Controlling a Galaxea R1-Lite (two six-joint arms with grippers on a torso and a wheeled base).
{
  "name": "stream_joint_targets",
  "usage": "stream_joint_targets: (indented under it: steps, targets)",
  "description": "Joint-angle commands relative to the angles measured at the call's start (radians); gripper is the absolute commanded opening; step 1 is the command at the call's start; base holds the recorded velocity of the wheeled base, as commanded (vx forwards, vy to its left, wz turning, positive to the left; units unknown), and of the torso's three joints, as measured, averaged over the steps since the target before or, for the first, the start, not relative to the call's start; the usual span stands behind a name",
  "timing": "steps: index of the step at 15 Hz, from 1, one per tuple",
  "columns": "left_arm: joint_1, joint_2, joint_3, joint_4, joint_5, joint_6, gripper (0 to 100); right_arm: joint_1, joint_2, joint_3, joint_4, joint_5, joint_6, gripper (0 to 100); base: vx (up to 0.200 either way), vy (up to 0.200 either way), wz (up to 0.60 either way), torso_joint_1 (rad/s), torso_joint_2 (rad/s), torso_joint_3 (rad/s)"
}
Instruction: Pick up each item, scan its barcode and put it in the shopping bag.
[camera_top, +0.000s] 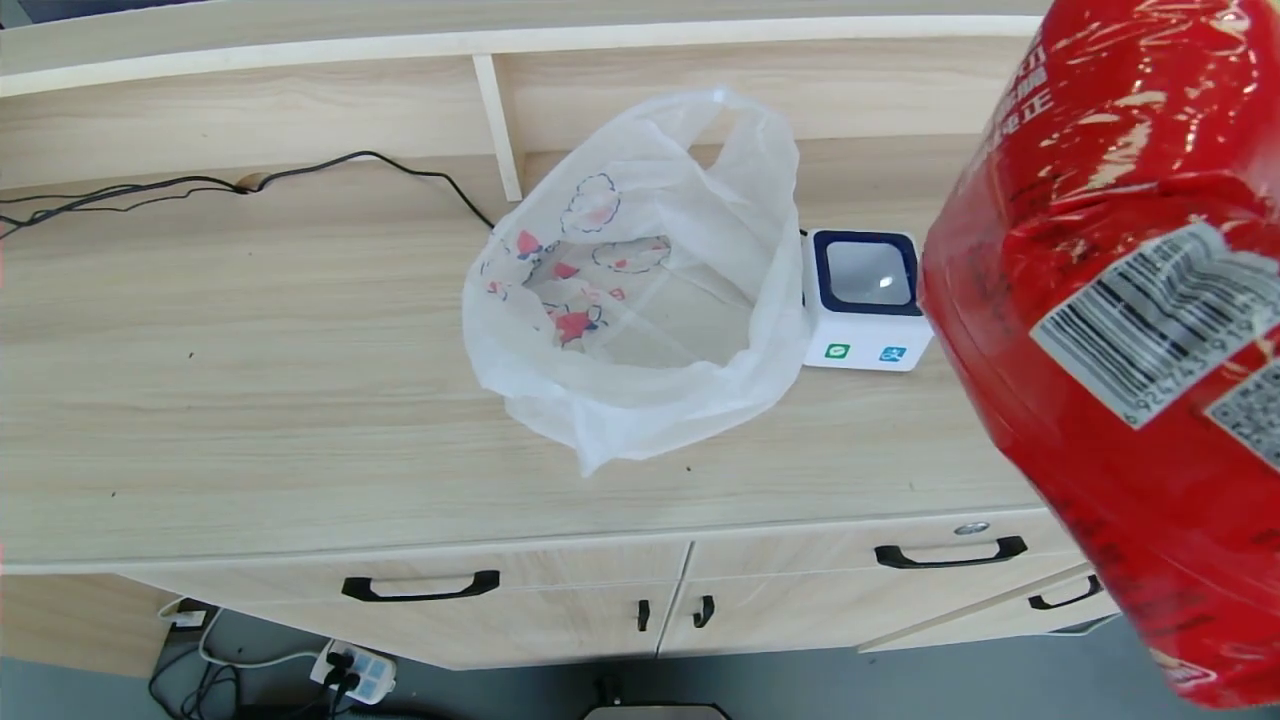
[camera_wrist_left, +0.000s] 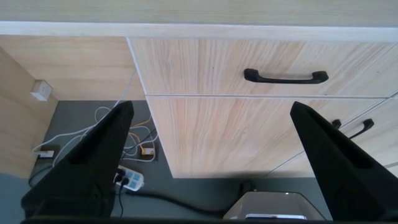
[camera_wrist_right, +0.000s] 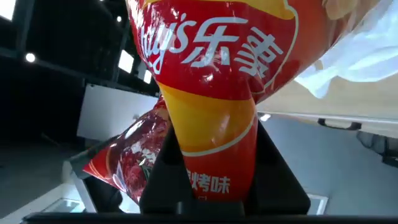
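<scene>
- The right gripper (camera_wrist_right: 214, 155) is pinching a red foil snack bag (camera_top: 1120, 300) aloft near the white cube scanner (camera_top: 866, 300).
- The left gripper (camera_wrist_left: 211, 124) is hanging spread, empty.
- Scanning and bagging are both waiting; the white translucent plastic shopping bag (camera_top: 770, 280) is looking empty.

Light wood counter (camera_top: 250, 380), black-handled drawers (camera_top: 560, 590); grey floor (camera_top: 480, 695), power strip (camera_top: 358, 672)

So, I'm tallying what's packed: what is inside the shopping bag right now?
No item shows inside the shopping bag: just its printed plastic and the wooden counter through it. The folded near rim hides the bag's front bottom corner.
</scene>
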Motion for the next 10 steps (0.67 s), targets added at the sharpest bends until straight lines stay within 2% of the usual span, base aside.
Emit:
stream_joint_targets:
  steps: [1, 2, 4, 8, 10]
  targets:
    - [0.000, 0.002, 0.000, -0.001, 0.000, -0.001, 100, 0.044, 0.126, 0.013, -0.075, -0.004, 0.023, 0, 0.000, 0.000, 0.00, 0.000, 0.00, 0.000]
    - [0.000, 0.002, 0.000, -0.001, 0.000, -0.001, 100, 0.046, 0.167, 0.031, -0.165, -0.017, 0.026, 0, 0.000, 0.000, 0.00, 0.000, 0.00, 0.000]
    - [0.000, 0.002, 0.000, -0.001, 0.000, 0.005, 100, 0.081, 0.193, 0.052, -0.254, -0.020, 0.026, 0, 0.000, 0.000, 0.00, 0.000, 0.00, 0.000]
    - [0.000, 0.002, 0.000, -0.001, 0.000, 0.007, 100, 0.208, 0.156, 0.082, -0.262, -0.020, 0.027, 0, 0.000, 0.000, 0.00, 0.000, 0.00, 0.000]
    - [0.000, 0.002, 0.000, -0.001, 0.000, 0.008, 100, 0.217, 0.147, 0.105, -0.305, -0.020, 0.049, 0, 0.000, 0.000, 0.00, 0.000, 0.00, 0.000]
